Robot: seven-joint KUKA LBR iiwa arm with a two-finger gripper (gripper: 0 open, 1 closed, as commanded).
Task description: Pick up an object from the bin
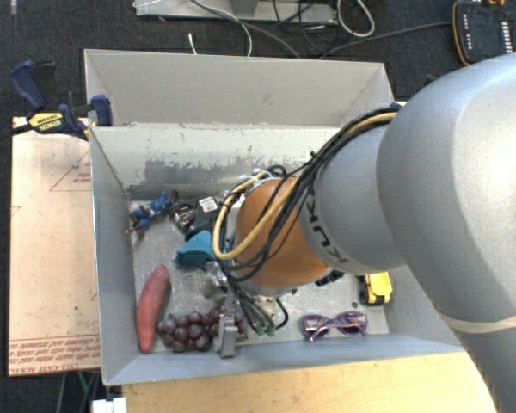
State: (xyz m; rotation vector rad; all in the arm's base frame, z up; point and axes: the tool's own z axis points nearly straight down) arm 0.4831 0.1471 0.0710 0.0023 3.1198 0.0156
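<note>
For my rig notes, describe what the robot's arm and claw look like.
The arm is a thick, rounded, silver-grey casing with dark lettering near the wrist. An orange cover wraps the wrist, looped by yellow, black and white cables. The claw is slim grey metal.

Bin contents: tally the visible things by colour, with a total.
Red: 1, long tapered thing
Purple: 2, grape bunch, sunglasses
Yellow: 1, small block
Teal: 1, curved piece
Blue: 1, small toy
Black: 1, small item
Total: 7 in sight; the arm covers part of the bin.
</note>
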